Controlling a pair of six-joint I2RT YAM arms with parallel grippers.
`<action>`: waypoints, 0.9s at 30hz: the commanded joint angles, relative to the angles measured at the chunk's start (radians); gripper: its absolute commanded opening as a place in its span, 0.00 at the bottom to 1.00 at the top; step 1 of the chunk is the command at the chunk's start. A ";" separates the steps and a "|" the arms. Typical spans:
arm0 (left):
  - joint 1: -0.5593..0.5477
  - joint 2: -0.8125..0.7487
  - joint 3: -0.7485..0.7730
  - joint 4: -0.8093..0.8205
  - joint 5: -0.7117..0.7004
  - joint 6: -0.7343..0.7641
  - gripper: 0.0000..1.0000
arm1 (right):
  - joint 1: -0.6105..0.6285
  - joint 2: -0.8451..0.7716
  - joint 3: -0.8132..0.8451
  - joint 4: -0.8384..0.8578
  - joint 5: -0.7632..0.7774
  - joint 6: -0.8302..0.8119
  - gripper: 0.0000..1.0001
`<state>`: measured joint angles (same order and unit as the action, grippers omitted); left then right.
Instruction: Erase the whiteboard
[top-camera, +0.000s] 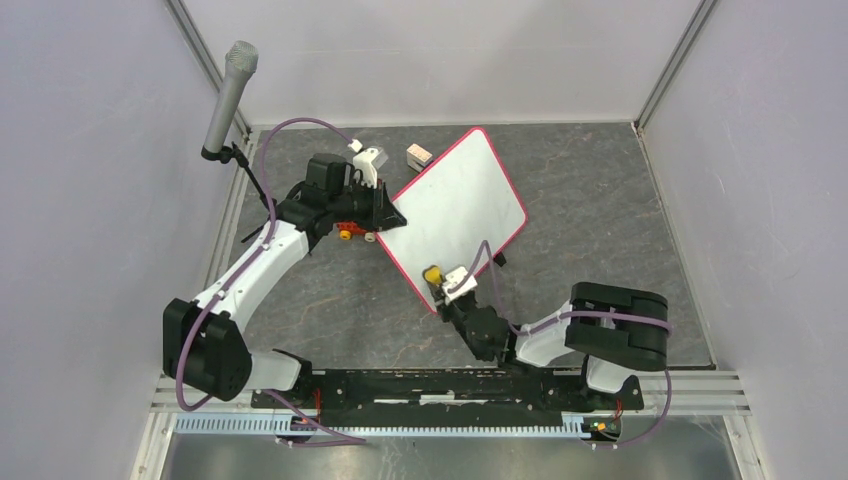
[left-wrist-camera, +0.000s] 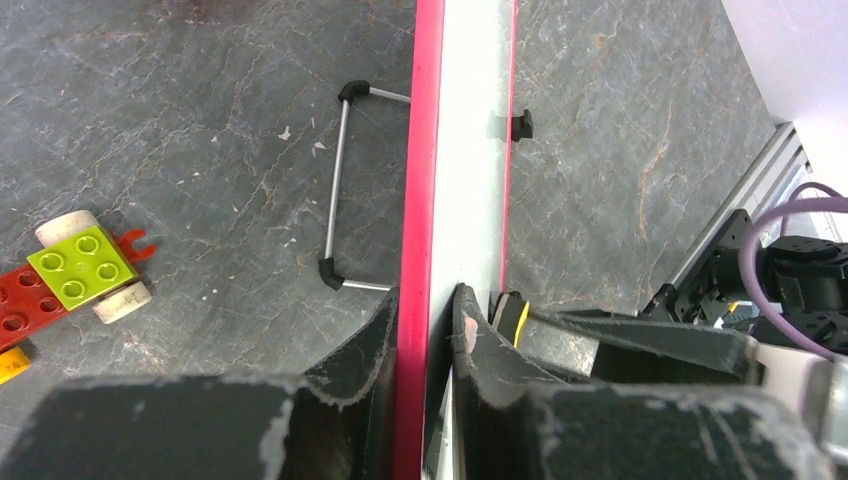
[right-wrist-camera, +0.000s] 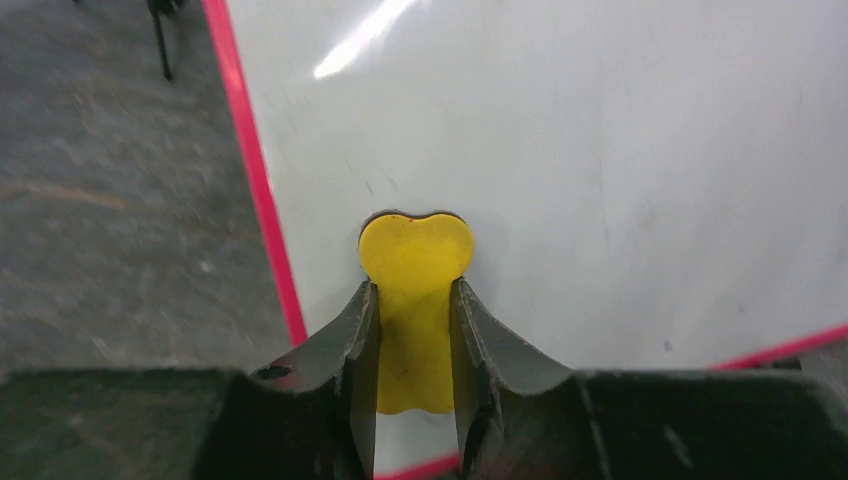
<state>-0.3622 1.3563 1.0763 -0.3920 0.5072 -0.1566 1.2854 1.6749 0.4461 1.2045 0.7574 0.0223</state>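
While the left arm gripped its edge, whiteboard (top-camera: 455, 215): sat angled on grey table (top-camera: 600, 200), surface looked plain white.
Left gripper (left-wrist-camera: 425, 300): clamped on board's red rim.
Right gripper (right-wrist-camera: 414, 292): closed on yellow eraser (right-wrist-camera: 416, 240), eraser against board by its near corner.
Brick toy (left-wrist-camera: 85, 265): on table beside left gripper.

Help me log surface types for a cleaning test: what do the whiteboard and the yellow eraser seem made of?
The whiteboard looks like a smooth, glossy coated panel, given the bright glare streak; its pink rim seems moulded plastic. The yellow eraser is probably matte plastic or dense foam: even colour, no shine, and I cannot say which.
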 joint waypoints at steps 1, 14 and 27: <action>-0.012 0.075 -0.079 -0.261 -0.416 0.145 0.02 | 0.004 -0.031 -0.187 0.007 0.051 0.130 0.29; -0.012 0.113 -0.087 -0.280 -0.529 0.155 0.02 | -0.014 -0.082 -0.007 0.076 0.034 -0.065 0.29; -0.010 0.105 -0.101 -0.284 -0.581 0.155 0.02 | -0.034 0.020 -0.196 0.116 -0.086 0.252 0.30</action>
<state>-0.3828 1.3678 1.0668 -0.3691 0.4423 -0.2184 1.2579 1.6703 0.2951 1.3064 0.7296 0.1658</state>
